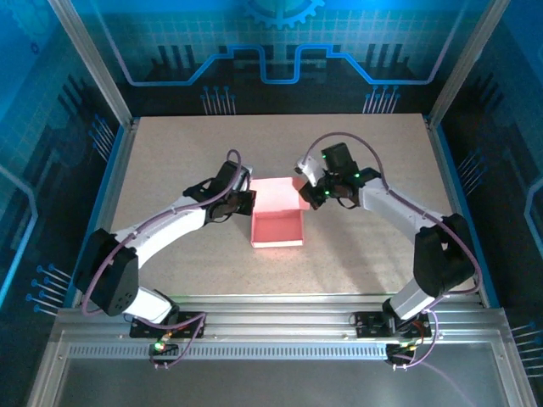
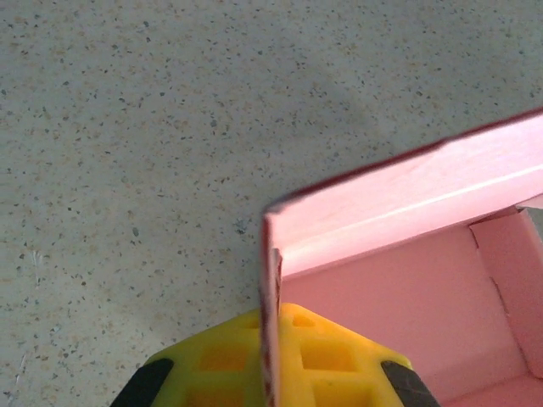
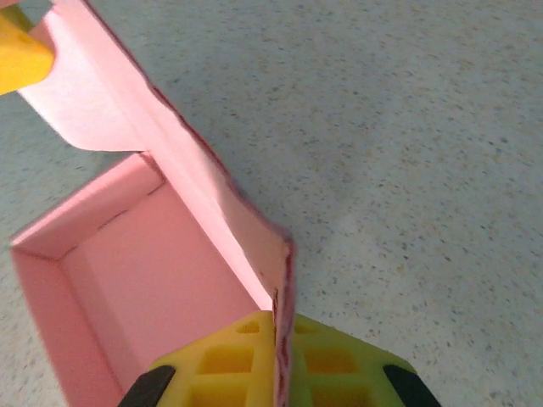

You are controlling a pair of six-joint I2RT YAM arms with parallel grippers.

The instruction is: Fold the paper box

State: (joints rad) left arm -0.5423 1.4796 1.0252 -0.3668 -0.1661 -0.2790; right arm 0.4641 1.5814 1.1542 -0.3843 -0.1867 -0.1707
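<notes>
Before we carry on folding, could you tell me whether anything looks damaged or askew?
Nothing stands out: the paper box sits square, walls uncrushed, left hand and right hand each pinching a corner of its raised flap.

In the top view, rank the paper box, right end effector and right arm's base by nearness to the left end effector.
1. Paper box: gripped by the left end effector, table centre.
2. Right end effector: across the box, at its right side.
3. Right arm's base: near edge, right.
</notes>
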